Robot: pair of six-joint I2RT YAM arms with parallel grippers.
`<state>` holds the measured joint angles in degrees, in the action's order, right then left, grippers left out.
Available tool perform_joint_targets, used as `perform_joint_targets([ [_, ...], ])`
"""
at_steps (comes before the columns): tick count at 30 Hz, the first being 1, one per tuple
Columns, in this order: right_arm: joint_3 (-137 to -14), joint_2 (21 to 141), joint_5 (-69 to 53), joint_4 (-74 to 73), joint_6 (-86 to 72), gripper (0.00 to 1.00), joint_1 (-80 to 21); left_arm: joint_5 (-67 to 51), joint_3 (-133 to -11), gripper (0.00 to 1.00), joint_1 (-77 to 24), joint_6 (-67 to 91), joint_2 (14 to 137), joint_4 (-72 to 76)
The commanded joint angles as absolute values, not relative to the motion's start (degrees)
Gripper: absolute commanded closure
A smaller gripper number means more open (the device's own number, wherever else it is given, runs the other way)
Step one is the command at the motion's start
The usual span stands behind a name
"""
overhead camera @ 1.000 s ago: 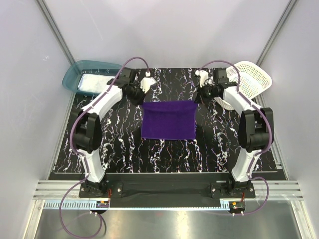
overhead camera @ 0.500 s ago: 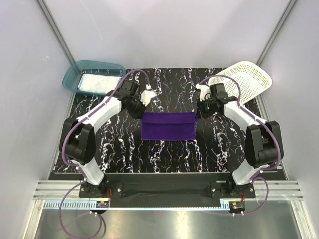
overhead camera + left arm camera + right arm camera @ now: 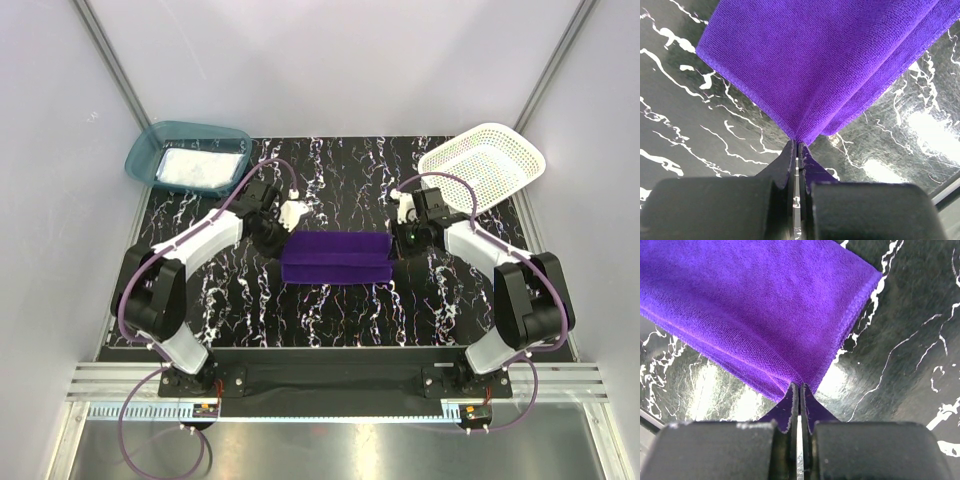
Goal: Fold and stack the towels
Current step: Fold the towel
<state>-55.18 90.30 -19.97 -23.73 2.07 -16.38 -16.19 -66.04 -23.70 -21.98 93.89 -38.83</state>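
Note:
The deep purple towel (image 3: 335,259) lies doubled over at the middle of the black marbled table. My left gripper (image 3: 279,238) is shut on its left corner, and in the left wrist view the purple towel (image 3: 825,65) fans out from my left gripper's (image 3: 798,144) pinched tips. My right gripper (image 3: 399,240) is shut on the right corner; the purple towel (image 3: 750,310) spreads from my right gripper's (image 3: 800,385) tips in its own wrist view. A white towel (image 3: 200,165) lies in the teal bin. The light blue one is out of view.
The teal translucent bin (image 3: 145,146) stands at the back left corner. A white mesh basket (image 3: 483,165) stands at the back right. White panels wall the table at the back and on both sides.
Both grippers have drawn the towel's far edge toward the near side and down. The towel went from a wide flat rectangle to a narrow doubled strip.

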Motion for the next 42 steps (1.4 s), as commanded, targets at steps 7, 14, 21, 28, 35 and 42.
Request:
perform_joint_targets([
  [7,-54.58,87.1,-17.48,-25.48,-2.81,0.79,-16.88,-15.82,-63.19,0.9,-24.96,-18.81,90.18,-38.84],
  [14,-55.98,84.21,-26.01,-32.86,-6.85,0.61,-17.05,-11.07,-61.7,0.76,-25.05,-16.35,86.48,-38.58],
  [21,-60.2,84.55,-21.28,-31.65,-14.14,0.67,-17.05,-18.89,-63.46,0.65,-25.05,-9.69,87.88,-37.1],
  [28,-57.4,91.75,-18.55,-24.61,-20.83,0.69,-17.14,-18.55,-60.05,0.73,-25.14,5.09,93.68,-31.12],
  [35,-49.4,94.23,-17.14,-19.34,-21.71,0.7,-17.23,-12.66,-53.88,0.74,-26.19,10.81,91.25,-29.8],
  [42,-52.47,88.16,-12.66,-25.83,-22.5,0.69,-17.23,-11.17,-57.65,0.67,-26.28,13.18,82.54,-32.7],
])
